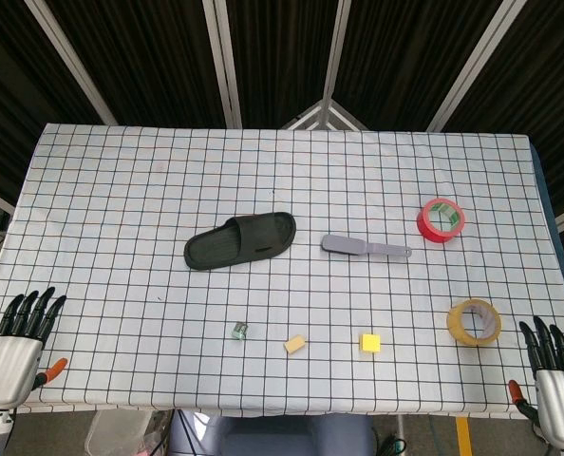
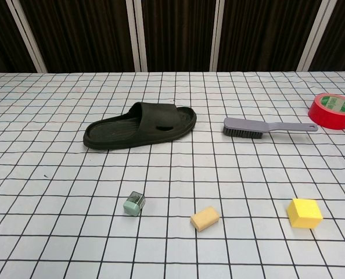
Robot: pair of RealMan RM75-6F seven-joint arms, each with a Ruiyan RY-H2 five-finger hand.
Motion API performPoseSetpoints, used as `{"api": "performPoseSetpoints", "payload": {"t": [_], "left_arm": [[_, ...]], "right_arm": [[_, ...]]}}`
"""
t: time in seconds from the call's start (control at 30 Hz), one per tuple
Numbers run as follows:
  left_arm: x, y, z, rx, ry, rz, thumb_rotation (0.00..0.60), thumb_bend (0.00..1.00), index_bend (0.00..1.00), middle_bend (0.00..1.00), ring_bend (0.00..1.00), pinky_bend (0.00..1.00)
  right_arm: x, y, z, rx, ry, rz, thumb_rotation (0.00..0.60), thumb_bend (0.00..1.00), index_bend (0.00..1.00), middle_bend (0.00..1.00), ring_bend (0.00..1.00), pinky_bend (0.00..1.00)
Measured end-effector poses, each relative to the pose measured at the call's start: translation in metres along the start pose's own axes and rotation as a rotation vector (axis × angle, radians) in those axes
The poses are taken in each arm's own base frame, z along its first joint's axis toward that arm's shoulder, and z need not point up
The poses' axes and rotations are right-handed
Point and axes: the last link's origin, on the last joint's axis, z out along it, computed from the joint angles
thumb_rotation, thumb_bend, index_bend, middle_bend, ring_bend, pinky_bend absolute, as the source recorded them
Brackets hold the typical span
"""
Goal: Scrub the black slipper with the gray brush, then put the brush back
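The black slipper (image 1: 241, 240) (image 2: 140, 125) lies flat near the table's middle, toe pointing right. To its right rests the gray brush (image 1: 364, 248) (image 2: 269, 127), bristles down, handle pointing right. My left hand (image 1: 18, 344) sits at the near left corner, fingers straight and apart, holding nothing. At the near right corner my right hand (image 1: 558, 370) lies the same way, empty. Both hands are far from slipper and brush and show only in the head view.
A red tape roll (image 1: 441, 219) (image 2: 333, 110) lies right of the brush; a yellow tape roll (image 1: 474, 322) sits nearer my right hand. Along the front lie a small green block (image 1: 240, 331) (image 2: 134, 204), a tan eraser (image 1: 295, 344) (image 2: 205, 218) and a yellow cube (image 1: 370, 342) (image 2: 304, 213).
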Motion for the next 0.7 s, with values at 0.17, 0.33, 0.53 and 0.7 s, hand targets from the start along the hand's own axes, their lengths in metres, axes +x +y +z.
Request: {"api": "performPoseSetpoints", "payload": {"t": [0.17,0.33,0.53,0.7], "left_arm": [[0.0,-0.002,0.002,0.01,-0.005,-0.003,0.6,0.1,0.0,0.0,0.0,0.02],[0.001,0.001,0.003,-0.007,0.012,-0.008,0.6,0.1,0.0,0.0,0.0,0.02],[0.0,-0.002,0.01,-0.026,0.029,-0.011,0.6,0.1,0.0,0.0,0.0,0.02],[-0.001,0.0,0.025,-0.033,0.027,-0.014,0.6,0.1,0.0,0.0,0.0,0.02]], "right_arm": [[0.0,0.001,0.002,-0.006,-0.001,0.002,0.6,0.37,0.0,0.0,0.0,0.04],[-0.004,-0.002,0.008,0.008,-0.01,0.004,0.6,0.37,0.0,0.0,0.0,0.04],[-0.011,-0.027,0.04,0.105,-0.015,-0.01,0.6,0.37,0.0,0.02,0.0,0.07],[-0.017,-0.066,0.085,0.209,-0.068,-0.057,0.6,0.37,0.06,0.07,0.03,0.1]]}}
